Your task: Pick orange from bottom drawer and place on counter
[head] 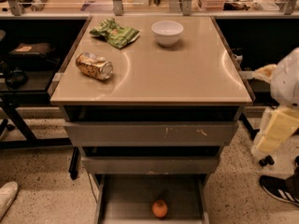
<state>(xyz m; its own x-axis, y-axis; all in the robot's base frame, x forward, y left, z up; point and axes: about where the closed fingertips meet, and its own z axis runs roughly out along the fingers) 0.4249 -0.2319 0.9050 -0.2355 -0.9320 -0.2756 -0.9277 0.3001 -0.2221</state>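
Beige counter (187,73) with can (94,66), wrapper (115,32), bowl (167,32); orange (160,208) in bottom drawer (126,195); claw (267,161) far right, state unclear.

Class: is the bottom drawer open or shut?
Open: the bottom drawer is pulled out, with the orange on its floor. The gripper hangs right of the counter.
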